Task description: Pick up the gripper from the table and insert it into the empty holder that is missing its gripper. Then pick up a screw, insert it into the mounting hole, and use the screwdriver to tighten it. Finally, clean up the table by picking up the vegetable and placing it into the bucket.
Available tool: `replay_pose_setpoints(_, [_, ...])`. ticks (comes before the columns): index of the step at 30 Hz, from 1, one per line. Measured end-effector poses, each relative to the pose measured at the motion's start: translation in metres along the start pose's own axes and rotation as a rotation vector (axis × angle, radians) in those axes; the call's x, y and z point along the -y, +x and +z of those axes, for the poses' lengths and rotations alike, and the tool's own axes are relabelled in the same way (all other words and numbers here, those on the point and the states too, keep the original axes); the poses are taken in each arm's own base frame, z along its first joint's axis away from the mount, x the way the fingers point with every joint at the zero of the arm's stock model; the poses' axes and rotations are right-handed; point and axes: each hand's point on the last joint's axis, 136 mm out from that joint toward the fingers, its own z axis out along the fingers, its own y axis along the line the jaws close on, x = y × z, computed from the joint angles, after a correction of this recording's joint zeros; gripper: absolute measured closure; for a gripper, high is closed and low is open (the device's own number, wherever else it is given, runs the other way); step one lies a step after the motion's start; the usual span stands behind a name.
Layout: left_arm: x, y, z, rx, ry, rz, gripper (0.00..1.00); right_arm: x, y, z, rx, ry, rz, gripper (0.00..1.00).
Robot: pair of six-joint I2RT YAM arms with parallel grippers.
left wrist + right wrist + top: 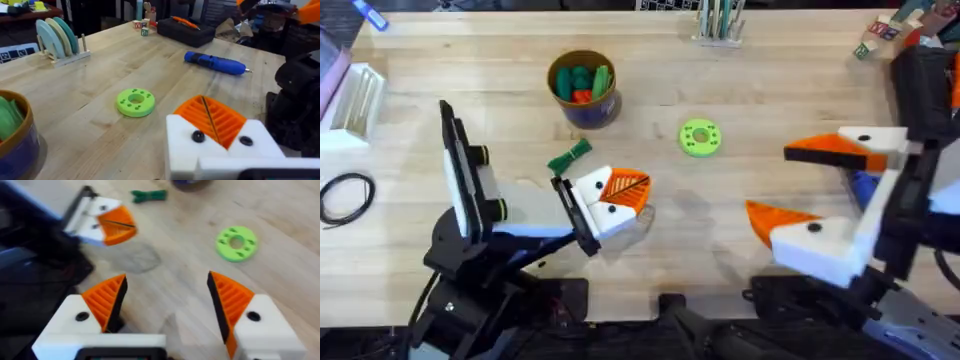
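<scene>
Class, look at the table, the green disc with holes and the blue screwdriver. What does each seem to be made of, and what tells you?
Table: light wood, matte, with visible pale grain and plank lines.
Green disc: probably plastic; uniform bright colour, moulded holes.
Screwdriver: seemingly a blue plastic body, slightly glossy, with a thin silver, likely metal, tip.

The table (760,60) is pale wood with fine grain. The bucket (585,90) is blue with a tan-yellow rim, holding green and orange pieces. Just below the bucket lies the dark green vegetable (570,155). To the bucket's right sits a bright green disc (700,138) dotted with holes. The left claw (615,200) shows white blocks with ribbed orange pads. The right claw (167,300) has 2 white blocks, black screw dots and ribbed orange pads. The screwdriver (215,63) is blue with a silver tip.
</scene>
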Motion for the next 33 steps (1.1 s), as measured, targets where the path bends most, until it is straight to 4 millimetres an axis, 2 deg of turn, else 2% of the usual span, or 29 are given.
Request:
replay_pose_setpoints(6, [0.0, 0.0, 0.0, 0.0, 0.0, 0.0, 0.996, 0.052, 0.011, 0.008, -0.035, 0.286, 0.041, 0.02])
replay_pose_setpoints(11, [0.0, 0.0, 0.0, 0.0, 0.0, 0.0, 0.996, 0.093, 0.028, 0.02, -0.142, 0.483, 0.089, 0.011])
replay_pose_setpoints(14, [0.0, 0.0, 0.0, 0.0, 0.0, 0.0, 0.996, 0.118, 0.038, 0.027, -0.214, 0.579, 0.148, 0.012])
replay_pose_setpoints(19, [0.0, 0.0, 0.0, 0.0, 0.0, 0.0, 0.996, 0.172, 0.04, 0.031, -0.25, 0.743, 0.302, 0.013])
replay_pose_setpoints(24, [0.0, 0.0, 0.0, 0.0, 0.0, 0.0, 0.996, 0.224, 0.059, 0.014, -0.292, 0.897, 0.46, 0.011])
replay_pose_setpoints(33, [0.0, 0.0, 0.0, 0.0, 0.0, 0.0, 0.996, 0.292, 0.095, -0.038, -0.358, 1.086, 0.567, 0.011])
